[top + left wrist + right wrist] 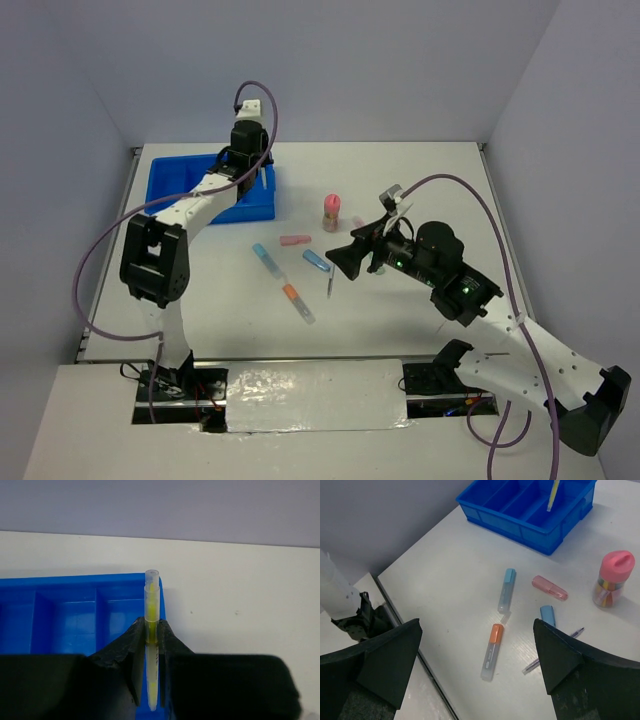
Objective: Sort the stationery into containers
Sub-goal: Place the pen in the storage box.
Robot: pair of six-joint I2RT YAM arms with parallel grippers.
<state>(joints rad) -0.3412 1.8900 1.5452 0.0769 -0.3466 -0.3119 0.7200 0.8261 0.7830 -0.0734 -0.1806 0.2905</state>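
My left gripper [151,632] is shut on a thin yellow pen [151,602] and holds it upright over the right end of the blue divided tray [65,582]. In the top view this gripper [262,170] hangs over the tray's [170,185] right edge. My right gripper [477,626] is open and empty above the table, over loose stationery: an orange-capped marker [492,650], a blue-capped marker [506,589], a pink marker [549,587], a short blue piece [547,615], a thin purple pen [540,662] and a pink-capped cylinder [614,579]. In the top view the right gripper [338,262] sits next to the dark pen [330,283].
The tray [520,522] stands at the back left of the white table. The loose items lie mid-table between the arms. Grey walls close in the sides and back. The table's front edge [405,622] runs near the right gripper's left finger.
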